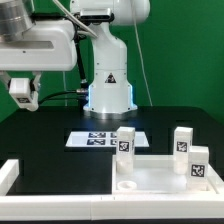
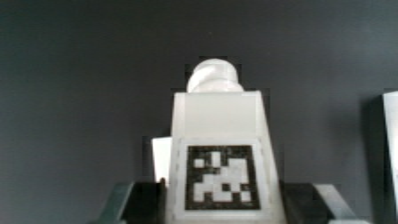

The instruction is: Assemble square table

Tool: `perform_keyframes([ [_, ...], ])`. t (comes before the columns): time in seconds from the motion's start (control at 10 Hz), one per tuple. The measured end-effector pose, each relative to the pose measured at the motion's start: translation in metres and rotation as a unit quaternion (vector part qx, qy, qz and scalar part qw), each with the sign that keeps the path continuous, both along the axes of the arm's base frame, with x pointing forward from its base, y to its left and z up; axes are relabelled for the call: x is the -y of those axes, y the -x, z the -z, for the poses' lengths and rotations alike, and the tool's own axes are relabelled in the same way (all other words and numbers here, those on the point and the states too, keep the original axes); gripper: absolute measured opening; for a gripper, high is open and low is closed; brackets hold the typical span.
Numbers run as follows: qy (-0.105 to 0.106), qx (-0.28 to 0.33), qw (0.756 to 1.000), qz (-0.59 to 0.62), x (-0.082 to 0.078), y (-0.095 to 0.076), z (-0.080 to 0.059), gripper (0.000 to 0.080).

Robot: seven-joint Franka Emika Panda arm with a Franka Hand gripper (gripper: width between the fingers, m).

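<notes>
Claw of mine pinches one leg high above the table. Largest, the square top lies there; three legs stand on it, apparently all fastened.

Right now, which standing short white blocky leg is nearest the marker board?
The exterior view's leftmost leg, beside the marker board; the other two stand farther right.
</notes>
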State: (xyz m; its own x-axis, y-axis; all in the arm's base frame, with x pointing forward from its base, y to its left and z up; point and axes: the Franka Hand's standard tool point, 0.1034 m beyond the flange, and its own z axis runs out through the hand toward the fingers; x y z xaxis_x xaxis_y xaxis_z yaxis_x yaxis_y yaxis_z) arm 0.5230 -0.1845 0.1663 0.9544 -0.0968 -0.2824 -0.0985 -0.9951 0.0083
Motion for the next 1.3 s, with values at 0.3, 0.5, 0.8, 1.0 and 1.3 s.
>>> perform_keyframes([
  [0.3,0.025,0.098,0.995,0.0,0.001,-0.009,-0.001,0.029],
  [0.5,0.034,0.18,0.982,0.044,-0.053,-0.046,-0.015,0.029],
  [0.8,0.033,0.294,0.95,0.105,-0.123,-0.095,-0.013,0.029],
  [1.0,0.04,0.335,0.936,0.101,-0.124,-0.097,-0.008,0.0291],
  [1.3,0.04,0.33,0.938,0.101,-0.125,-0.096,-0.006,0.0291],
])
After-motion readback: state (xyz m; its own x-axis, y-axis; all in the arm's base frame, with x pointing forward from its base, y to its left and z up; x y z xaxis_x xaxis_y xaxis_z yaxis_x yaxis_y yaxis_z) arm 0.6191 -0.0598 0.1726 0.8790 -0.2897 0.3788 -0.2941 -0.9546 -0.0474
